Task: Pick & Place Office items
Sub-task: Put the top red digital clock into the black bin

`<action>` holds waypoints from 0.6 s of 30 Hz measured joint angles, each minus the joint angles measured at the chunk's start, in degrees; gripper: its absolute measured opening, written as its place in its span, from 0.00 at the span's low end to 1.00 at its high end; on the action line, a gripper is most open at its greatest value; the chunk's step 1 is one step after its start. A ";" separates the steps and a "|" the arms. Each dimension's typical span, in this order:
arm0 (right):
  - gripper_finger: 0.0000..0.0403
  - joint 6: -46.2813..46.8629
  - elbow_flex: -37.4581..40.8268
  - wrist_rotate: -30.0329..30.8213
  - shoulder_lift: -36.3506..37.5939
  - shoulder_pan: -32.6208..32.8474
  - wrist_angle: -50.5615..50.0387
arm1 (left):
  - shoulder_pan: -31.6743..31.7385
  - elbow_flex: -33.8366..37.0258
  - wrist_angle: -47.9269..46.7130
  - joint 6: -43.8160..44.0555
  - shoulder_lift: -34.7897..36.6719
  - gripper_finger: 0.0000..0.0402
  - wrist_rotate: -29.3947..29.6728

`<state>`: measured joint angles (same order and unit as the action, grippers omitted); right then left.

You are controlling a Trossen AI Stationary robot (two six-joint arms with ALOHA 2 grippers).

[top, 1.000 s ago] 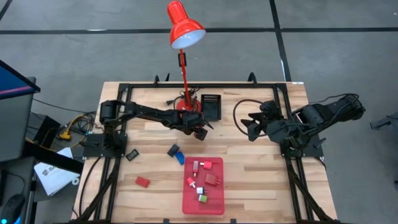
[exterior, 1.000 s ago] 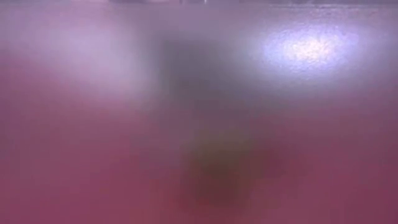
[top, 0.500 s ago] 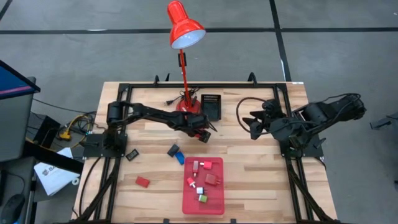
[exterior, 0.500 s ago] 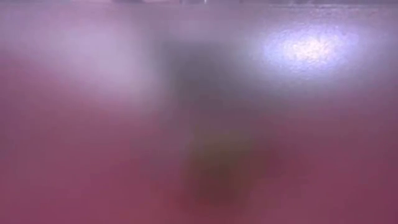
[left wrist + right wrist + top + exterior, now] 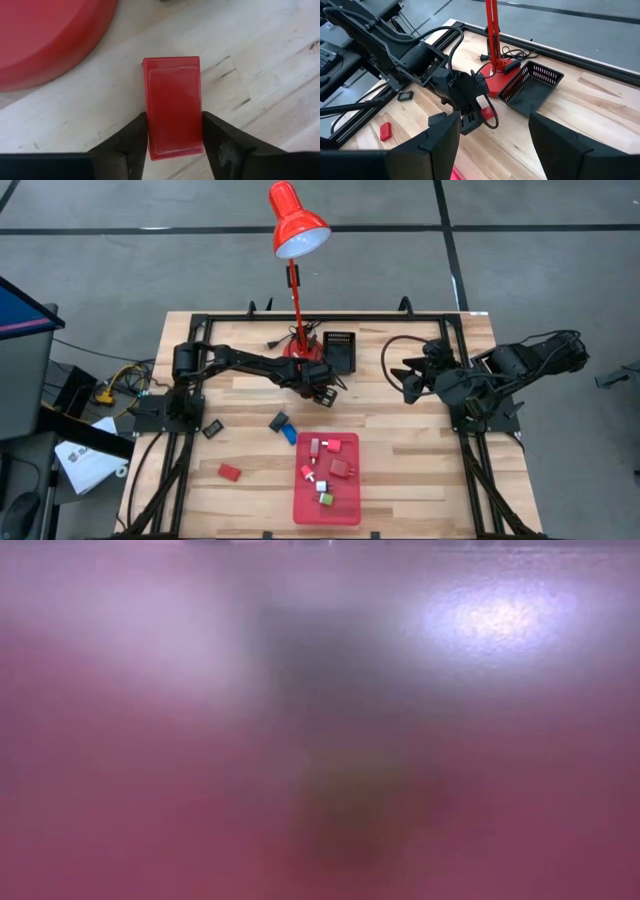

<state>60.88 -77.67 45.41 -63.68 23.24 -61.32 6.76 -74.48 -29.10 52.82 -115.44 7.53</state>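
Observation:
A red block (image 5: 172, 95) lies flat on the wooden table beside the red lamp's round base (image 5: 50, 35). My left gripper (image 5: 322, 394) (image 5: 174, 125) is down over it and shut on it. My right gripper (image 5: 410, 385) (image 5: 495, 131) hangs open above the table's right side with nothing between its fingers. The red tray (image 5: 345, 510) near the front edge holds several small pieces, among them red blocks (image 5: 343, 468) and a white-green one (image 5: 325, 498). Left of the tray, a blue piece (image 5: 289, 434), a black piece (image 5: 279, 421) and another red block (image 5: 230, 472) lie on the table. My left gripper pinches the red block's two long sides (image 5: 148, 131) between its two fingers, near the end closest to the wrist. The fingers come steeply from above and lie across the block's width. The block rests flat on the table.
The tall red desk lamp (image 5: 297, 225) stands at the back middle, its base right next to my left gripper. A black mesh basket (image 5: 339, 352) sits beside it. A small black item (image 5: 211, 430) lies at the left. The low view is a pink blur.
My left arm has stretched and sunk a little toward the table beside the lamp base, then stayed there. My right arm has kept still.

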 joint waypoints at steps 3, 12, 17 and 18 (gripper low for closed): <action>0.57 0.00 -0.01 0.01 0.00 0.00 -0.01 | 0.01 0.14 -0.50 -0.08 0.64 0.36 -0.50; 0.57 0.03 -0.01 0.09 0.00 0.00 0.04 | 0.22 0.22 -2.75 -1.39 8.62 0.44 -0.05; 0.57 0.17 -0.02 0.45 0.00 0.00 0.23 | -0.79 0.17 -5.30 -1.53 17.33 0.39 0.42; 0.57 0.17 0.00 0.92 0.00 0.00 0.35 | -1.33 0.17 -5.72 -1.53 19.07 0.38 0.44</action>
<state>61.06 -77.67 46.33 -63.68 23.24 -60.97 5.43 -74.30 -34.82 51.29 -96.37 7.97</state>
